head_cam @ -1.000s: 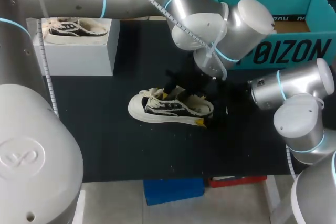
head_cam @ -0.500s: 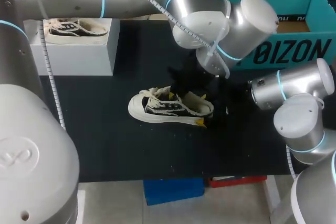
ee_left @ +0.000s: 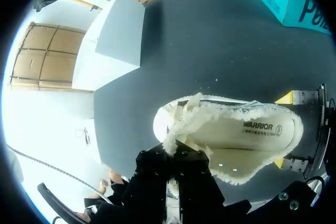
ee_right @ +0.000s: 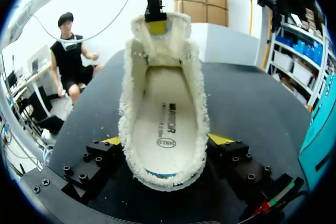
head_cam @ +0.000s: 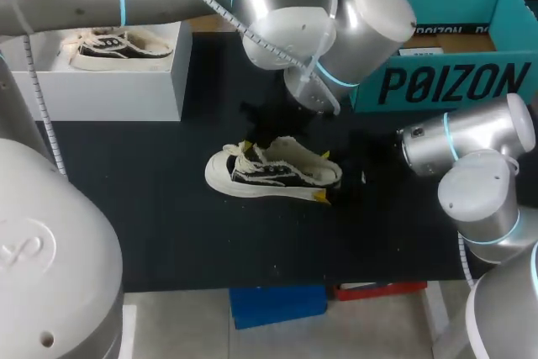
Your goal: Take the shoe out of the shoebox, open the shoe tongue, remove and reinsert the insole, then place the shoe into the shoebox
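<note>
"In the middle of the black worktop (head_cam: pixel 168 224), seen from overhead, what is lying there?"

"A black-and-cream sneaker (head_cam: pixel 273 176) is resting on its sole with its toe pointing to my left. It is lying outside the teal shoebox (head_cam: pixel 437 81), which is standing open at the far right. A second sneaker (head_cam: pixel 118 44) is sitting inside a white box (head_cam: pixel 126 86) at the far left."

"And the arms?"

"The left pincer (head_cam: pixel 250 147) is hanging over the laced front, and the right pincer (head_cam: pixel 329 184) is sitting at the heel."

"What is the left wrist camera showing?"

"The left fingers are pinching together on the fleecy tongue (ee_left: pixel 181 121) and holding it raised off the opening. The printed insole (ee_left: pixel 252 129) is lying bare inside. The right pincer's yellow tips are pressing on either side of the heel."

"And the right wrist camera?"

"Its own fingers are standing wide apart but clamping the sneaker's heel from both sides. Ahead, at the far end of the sneaker, the left pincer is holding the tongue upright by its top edge."
</note>
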### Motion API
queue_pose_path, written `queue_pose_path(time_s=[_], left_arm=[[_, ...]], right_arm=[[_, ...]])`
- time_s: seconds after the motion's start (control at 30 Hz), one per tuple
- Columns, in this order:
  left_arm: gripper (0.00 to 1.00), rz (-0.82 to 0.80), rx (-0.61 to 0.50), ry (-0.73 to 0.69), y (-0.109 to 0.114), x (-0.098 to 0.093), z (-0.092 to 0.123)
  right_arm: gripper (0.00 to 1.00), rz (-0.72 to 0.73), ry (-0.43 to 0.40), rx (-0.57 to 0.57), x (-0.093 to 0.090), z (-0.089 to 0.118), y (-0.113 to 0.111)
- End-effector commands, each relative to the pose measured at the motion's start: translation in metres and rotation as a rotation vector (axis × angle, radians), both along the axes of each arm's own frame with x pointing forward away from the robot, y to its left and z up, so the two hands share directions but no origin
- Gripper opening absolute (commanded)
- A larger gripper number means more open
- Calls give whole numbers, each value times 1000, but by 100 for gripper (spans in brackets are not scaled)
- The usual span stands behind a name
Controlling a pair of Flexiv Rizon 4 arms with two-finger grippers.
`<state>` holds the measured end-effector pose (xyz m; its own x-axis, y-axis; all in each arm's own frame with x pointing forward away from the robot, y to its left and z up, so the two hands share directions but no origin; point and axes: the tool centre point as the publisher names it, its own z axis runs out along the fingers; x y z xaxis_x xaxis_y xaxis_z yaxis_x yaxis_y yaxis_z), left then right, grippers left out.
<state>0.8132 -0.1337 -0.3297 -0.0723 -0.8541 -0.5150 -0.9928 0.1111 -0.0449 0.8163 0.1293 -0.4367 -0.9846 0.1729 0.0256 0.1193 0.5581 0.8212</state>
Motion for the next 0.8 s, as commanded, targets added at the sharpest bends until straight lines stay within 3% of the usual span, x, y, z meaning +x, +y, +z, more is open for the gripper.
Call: queue_pose_path(time_s=[0.03, 0.1, 0.13, 0.17, 0.47, 0.8], left_arm=[[0, 22, -37, -1, 23, -3, 0], [4, 36, -21, -3, 29, -3, -2], [91, 43, -12, 1, 32, -3, -3], [100, 50, -16, -1, 34, -4, -3], [100, 131, -20, -15, 62, -4, -1], [100, 181, 3, -7, 81, -6, -20]], right_arm=[[0, -2, 1, -1, 1, -4, 2], [0, -2, 1, -1, 1, -4, 2], [0, -2, 1, -1, 1, -4, 2], [0, -2, 1, -1, 1, -4, 2], [0, -2, 1, -1, 1, -4, 2], [0, -2, 1, -1, 1, -4, 2]])
